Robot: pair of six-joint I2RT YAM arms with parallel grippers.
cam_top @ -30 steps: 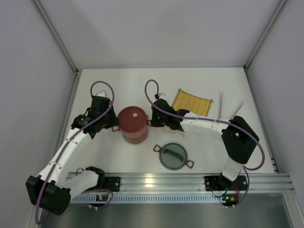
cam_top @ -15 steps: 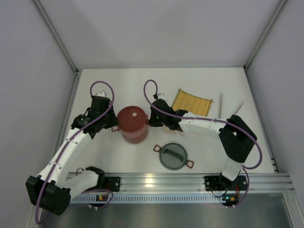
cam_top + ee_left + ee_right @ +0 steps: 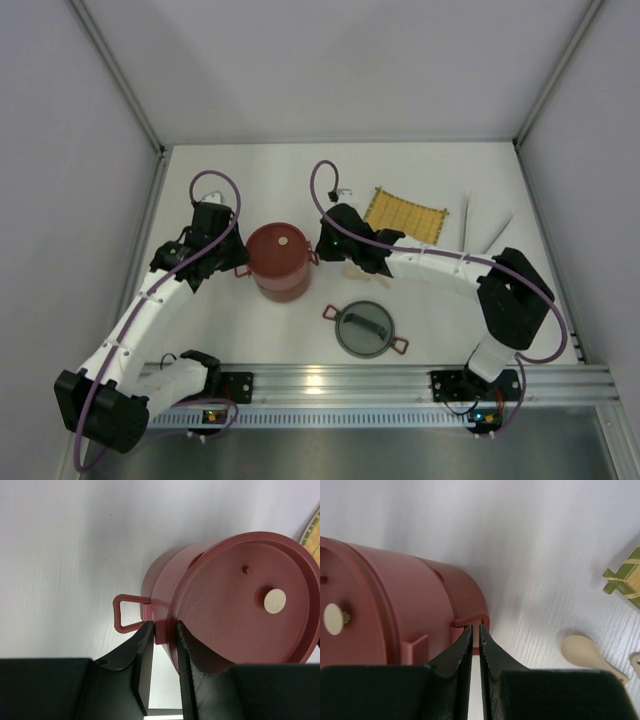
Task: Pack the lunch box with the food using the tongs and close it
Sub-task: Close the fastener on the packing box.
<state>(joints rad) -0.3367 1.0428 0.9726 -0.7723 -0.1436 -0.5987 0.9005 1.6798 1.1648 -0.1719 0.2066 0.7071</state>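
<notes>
The lunch box (image 3: 279,258) is standing left of the middle in the top view, its tiers stacked and a flat red lid on top. No food pieces are showing in any view, so I am judging that the packing is done and the closing step is in hand.

The left gripper (image 3: 162,630) is coming at the box from the left side. Its jaws are standing a little apart with the red wall at the root of the left handle (image 3: 125,613) between them, so it appears to be grasping the box there. The right gripper (image 3: 475,629) is clenched almost fully, its tips empty beside the thin right handle (image 3: 471,620). Only the left arm seems to be steadying the box (or getting ready to shift it).

The grey lid (image 3: 365,328) is lying apart from the box, lower in the frame and right of it. The tongs (image 3: 466,215) are resting at the right, beside the mat (image 3: 403,215).

The next move probably calls for the right gripper to leave the handle, take the grey lid by its top grip and set it level on the box, while the other is holding the box so it is not sliding or tipping.
</notes>
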